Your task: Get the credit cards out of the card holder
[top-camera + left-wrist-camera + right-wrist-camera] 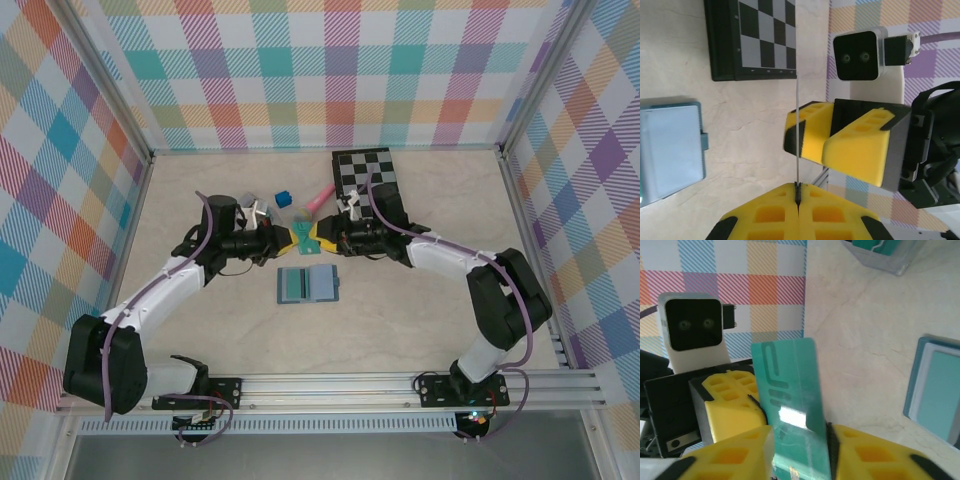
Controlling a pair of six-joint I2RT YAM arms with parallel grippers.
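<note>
A green-teal credit card (790, 385) hangs in the air between both grippers (304, 240). My left gripper (798, 192) is shut on one side of it, and in the left wrist view the card (797, 100) shows as a thin line, edge-on. My right gripper (800, 450) has the card's lower end between its fingers, which press on the two long edges. The blue card holder (307, 285) lies open and flat on the table just in front of the grippers, and nothing touches it (670, 150) (937, 390).
The black-and-white chessboard (365, 172) lies behind the right arm. A small clear box (247, 202), a blue cube (283, 198) and a pink object (318, 200) sit behind the grippers. Checked walls enclose the table on three sides.
</note>
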